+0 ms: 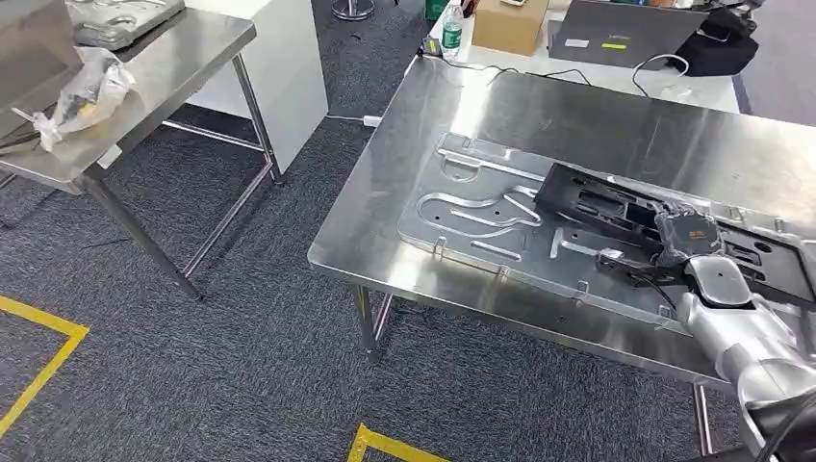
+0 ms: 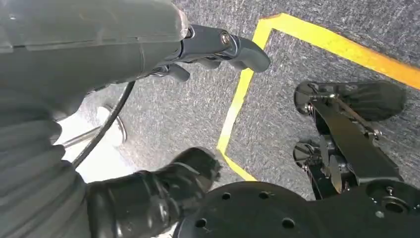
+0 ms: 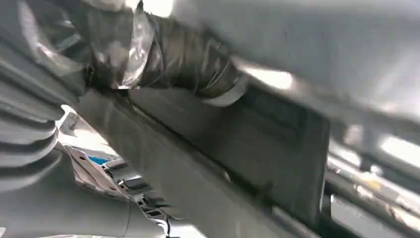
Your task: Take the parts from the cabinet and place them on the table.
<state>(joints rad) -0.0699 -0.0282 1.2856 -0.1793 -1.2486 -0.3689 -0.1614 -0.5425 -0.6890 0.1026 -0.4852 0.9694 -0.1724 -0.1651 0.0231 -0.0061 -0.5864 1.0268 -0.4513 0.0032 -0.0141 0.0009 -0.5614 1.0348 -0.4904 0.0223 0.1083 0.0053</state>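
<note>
Two steel tables are standing on the grey carpet: the large one point(image 1: 597, 125) is filling the right of the head view, and a smaller one point(image 1: 164, 67) is sitting at the upper left, carrying a crumpled clear plastic bag point(image 1: 82, 91). A wide silver stamped panel point(image 1: 481, 217) is lying flat on the large table near its front edge. A black frame-like part point(image 1: 616, 207) is lying across the right side of that panel, reaching on toward the table's right end. The right hand point(image 1: 688, 241) is resting on this black part, fingers closing around its edge; the right wrist view, though blurred, is showing the dark part point(image 3: 257, 148) pressed close against the hand, so it appears to be gripping it. The left hand point(image 2: 208, 54) is hanging over the carpet beside a yellow floor line point(image 2: 237, 99), its fingers loosely curled and holding nothing. Beyond the large table a cardboard box point(image 1: 508, 24), a laptop point(image 1: 625, 34) and a green-labelled bottle point(image 1: 452, 31) are sitting on a white desk.
</note>
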